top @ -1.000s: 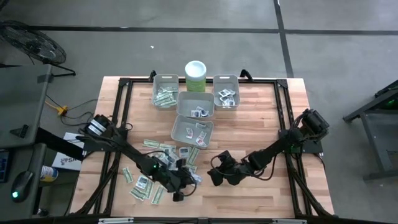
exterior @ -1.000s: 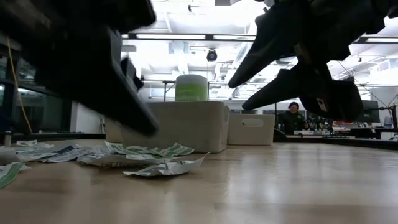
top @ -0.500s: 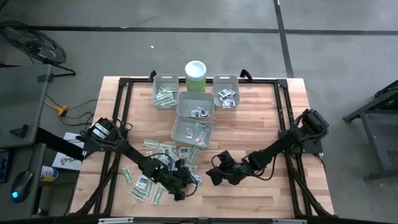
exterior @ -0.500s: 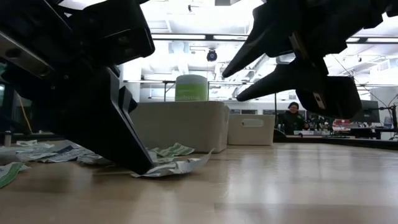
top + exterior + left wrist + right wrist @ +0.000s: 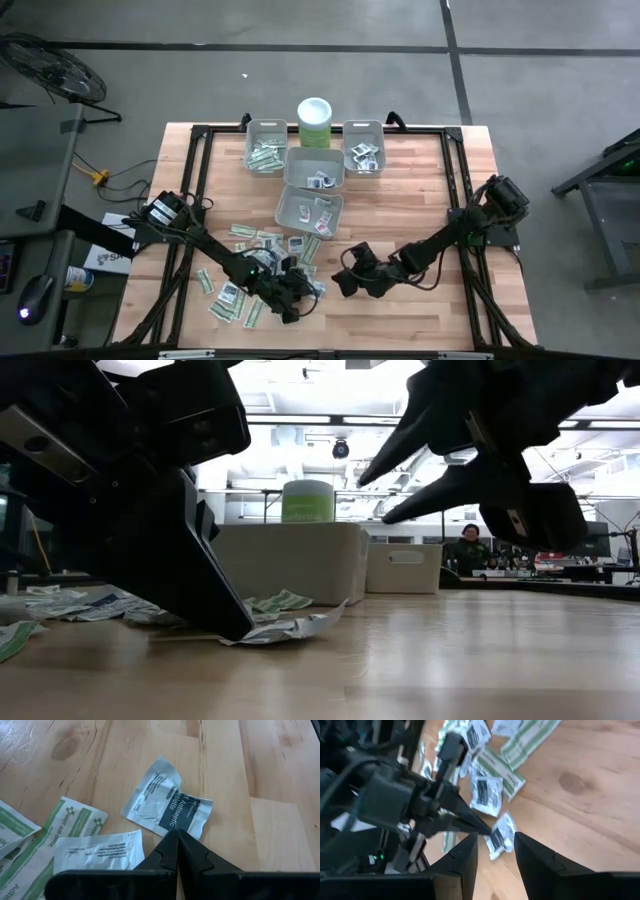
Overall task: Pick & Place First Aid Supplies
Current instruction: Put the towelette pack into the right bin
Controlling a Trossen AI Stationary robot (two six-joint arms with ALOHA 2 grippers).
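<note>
Many first aid supplies [image 5: 250, 268] lie loose on the wooden table: green-white strips [image 5: 65, 825] and white square packets. One white packet with a dark printed panel [image 5: 167, 805] lies flat at the pile's right edge. My left gripper [image 5: 177, 834] is shut, its tips down at this packet's near edge. My right gripper [image 5: 495, 845] hangs open above the table to the right of it [image 5: 372, 500], pointing at the same packet [image 5: 501, 837], with nothing between its fingers. My left gripper has its shut fingertips [image 5: 240, 632] on the near edge [image 5: 186, 827] of the dark-printed packet, slanting down from the table's left side. Whether they press on the edge or pinch it, I cannot tell. The packet lies on the table, its far end [image 5: 335, 610] curling up slightly.
Four grey bins stand at the far middle: two at the back [image 5: 265, 145] [image 5: 363, 145] and two nearer [image 5: 314, 168] [image 5: 308, 210], with packets inside. A green white-lidded canister [image 5: 314, 122] stands between the back bins. Bare wood lies at the right. A person [image 5: 470, 550] sits far behind.
My left gripper, shut throughout, has come down from above the table until its tips rest at the dark-printed packet. My right gripper has kept its place, open.
</note>
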